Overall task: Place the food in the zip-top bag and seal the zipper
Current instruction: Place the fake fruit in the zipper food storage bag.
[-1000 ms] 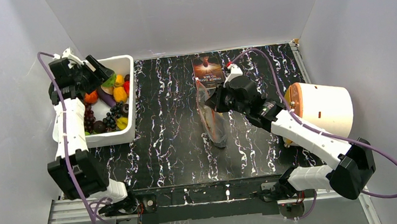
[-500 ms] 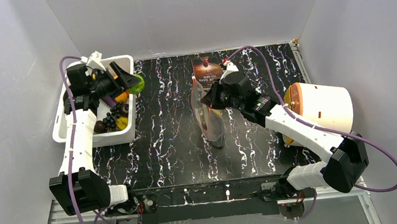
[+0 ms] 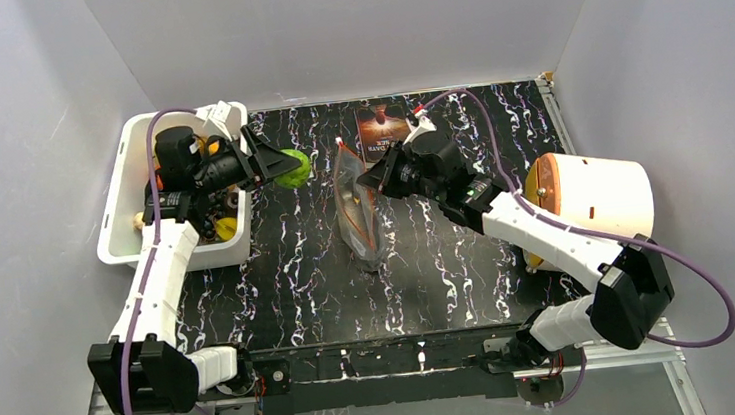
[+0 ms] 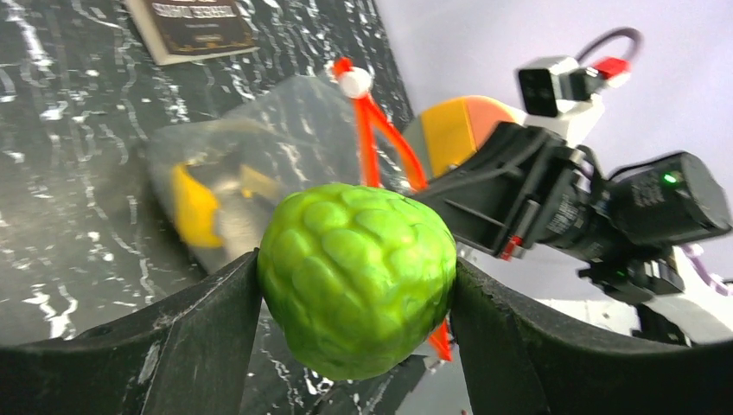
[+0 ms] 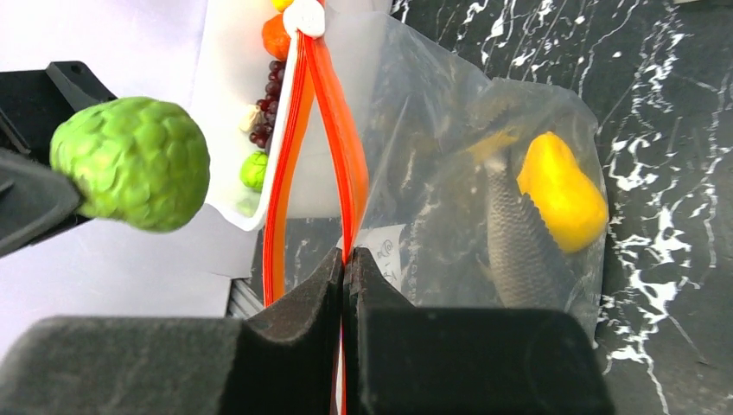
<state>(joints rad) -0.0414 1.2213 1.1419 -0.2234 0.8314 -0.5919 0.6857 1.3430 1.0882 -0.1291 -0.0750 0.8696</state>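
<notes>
My left gripper (image 3: pixel 284 165) is shut on a bumpy green fruit (image 3: pixel 292 167), held in the air just right of the white tub (image 3: pixel 119 214). In the left wrist view the green fruit (image 4: pixel 356 277) fills the gap between the left gripper's (image 4: pixel 354 264) jaws. The clear zip-top bag (image 3: pixel 356 218) hangs at mid-table, and my right gripper (image 3: pixel 366 179) is shut on one lip of its red-orange zipper (image 5: pixel 333 130). The bag's (image 5: pixel 449 130) mouth gapes towards the green fruit (image 5: pixel 130 162). Inside lie a yellow fruit (image 5: pixel 562 190) and a grey scaly fish (image 5: pixel 519 251).
The white tub holds several more toy foods (image 3: pixel 225 226). A dark book (image 3: pixel 383 126) lies at the back of the black marbled table (image 3: pixel 471 289). A white and orange cylinder (image 3: pixel 594 198) lies on its side at the right edge.
The left arm has lifted the green fruit out of the tub and carried it right, towards the bag. The right gripper has drawn the bag leftwards with its mouth raised.
</notes>
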